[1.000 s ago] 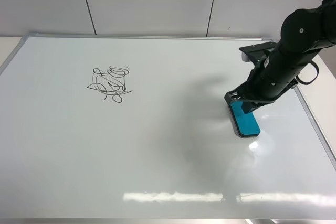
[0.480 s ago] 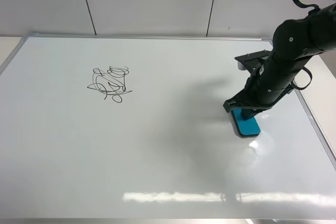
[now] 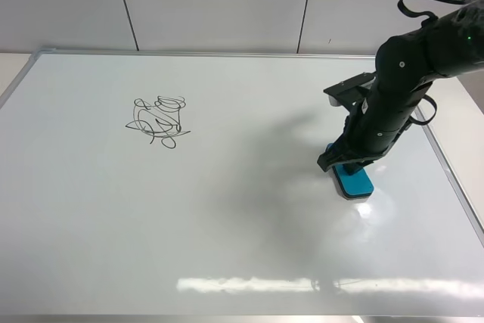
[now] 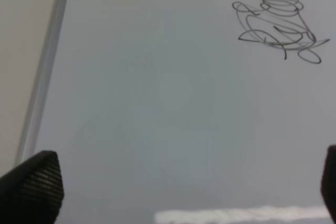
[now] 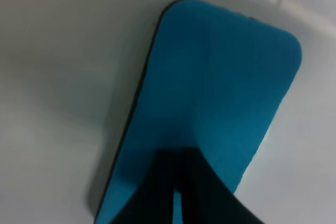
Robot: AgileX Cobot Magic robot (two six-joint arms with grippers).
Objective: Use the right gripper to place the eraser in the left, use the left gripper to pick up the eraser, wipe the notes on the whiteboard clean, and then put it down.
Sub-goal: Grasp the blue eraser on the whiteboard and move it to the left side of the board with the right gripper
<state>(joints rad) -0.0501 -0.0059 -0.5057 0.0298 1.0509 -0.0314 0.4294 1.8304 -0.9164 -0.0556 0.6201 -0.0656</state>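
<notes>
The small teal-blue oblong eraser point(image 3: 354, 181) with rounded corners and a dark underside lies flat on the right part of the large glossy white whiteboard point(image 3: 227, 209), not far from its thin silver frame. It is well apart from the notes point(image 3: 159, 121), a tangle of thin black marker scribbles on the board's left part.

To my eye it is a light thing: a stiff body over what is probably a soft wiping pad. It looks likely to slide easily on that slick surface. The surest hold would be across its narrow width, 1 finger on each long side and near the middle, so it cannot swivel.

The black two-finger right gripper point(image 3: 344, 163) on the thick dark arm is down over the eraser's farther end. In the wrist view its 2 fingers are pressed together with only a hairline slit between them. The tips are on or just above the teal top face, and they clasp nothing.

The black left gripper point(image 4: 181, 187) is held up well away from the notes, fingers spread wide and empty.
</notes>
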